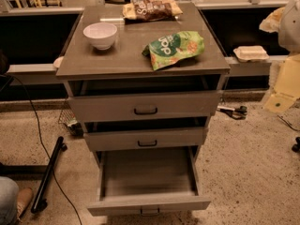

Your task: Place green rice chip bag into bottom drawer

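Note:
The green rice chip bag [173, 48] lies on the right part of the grey cabinet top [93, 62], near the front edge. The bottom drawer [148, 172] is pulled far out, with its plain grey floor bare. The two upper drawers [145, 106] stand slightly ajar. My arm hangs at the right edge of the view, and the gripper [277, 102] is at its lower end, well to the right of the cabinet and away from the bag. It holds nothing that I can see.
A white bowl [100, 34] sits on the left of the cabinet top. A brown-and-tan snack bag [151, 9] lies at the back. A black pole [49, 172] and cable lie on the floor at left. A person's knee and shoe [11, 203] show at bottom left. Small tools [233, 110] lie on the floor at right.

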Robot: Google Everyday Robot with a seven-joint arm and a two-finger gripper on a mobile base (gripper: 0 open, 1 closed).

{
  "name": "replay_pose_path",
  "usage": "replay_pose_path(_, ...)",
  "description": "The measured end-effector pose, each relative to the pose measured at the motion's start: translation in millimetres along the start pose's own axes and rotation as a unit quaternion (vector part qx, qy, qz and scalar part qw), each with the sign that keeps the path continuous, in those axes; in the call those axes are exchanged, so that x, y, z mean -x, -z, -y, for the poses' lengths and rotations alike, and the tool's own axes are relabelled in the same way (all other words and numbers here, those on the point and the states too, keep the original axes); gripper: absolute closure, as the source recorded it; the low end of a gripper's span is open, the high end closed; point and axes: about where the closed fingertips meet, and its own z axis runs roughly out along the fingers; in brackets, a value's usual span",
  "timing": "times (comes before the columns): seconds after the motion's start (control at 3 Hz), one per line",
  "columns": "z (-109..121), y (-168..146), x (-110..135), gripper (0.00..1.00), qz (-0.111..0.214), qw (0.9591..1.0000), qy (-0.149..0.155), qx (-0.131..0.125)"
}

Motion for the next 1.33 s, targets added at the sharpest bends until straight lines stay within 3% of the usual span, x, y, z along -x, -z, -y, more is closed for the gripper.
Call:
replay_pose_path(0.33, 0.0, 0.0, 0.0, 0.00, 0.000, 1.0000, 0.000, 0.000)
replay_pose_path(0.67, 17.5, -8.4, 6.1, 0.00, -0.004, 0.9999, 0.007, -0.014)
replay_pose_path(1.33, 81.5, -51.6, 33.8, 0.00, 0.007, 0.9966, 0.063, -0.052)
